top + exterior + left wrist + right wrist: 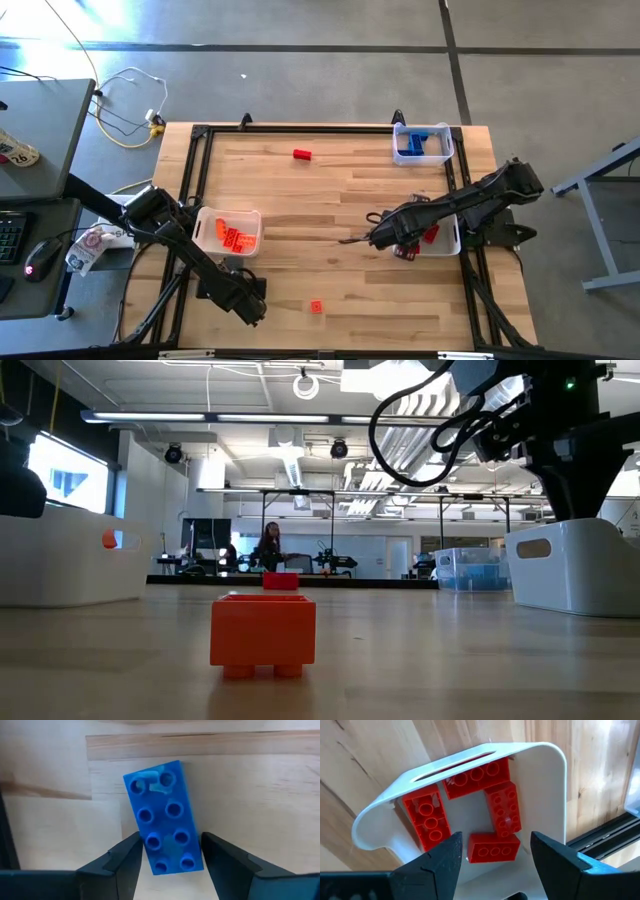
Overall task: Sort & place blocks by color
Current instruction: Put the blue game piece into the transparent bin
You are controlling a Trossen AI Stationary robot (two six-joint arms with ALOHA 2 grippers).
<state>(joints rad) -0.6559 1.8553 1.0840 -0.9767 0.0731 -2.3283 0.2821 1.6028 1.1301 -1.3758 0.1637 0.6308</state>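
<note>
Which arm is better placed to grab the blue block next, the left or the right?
Left. The left gripper already straddles the blue block on the table, open fingers on either side. The right gripper is open over the white tray of red blocks, away from it.

A blue brick (165,820) with eight studs lies flat on the counter, studs up, slightly askew. Four red bricks (485,812) lie loosely in the white tray (545,785), only one studs up. Orange bricks (232,236) sit piled in another white tray (205,222). One red brick (302,154) lies alone on the counter, well apart from that tray, and an orange brick (263,633) stands alone too.
</note>
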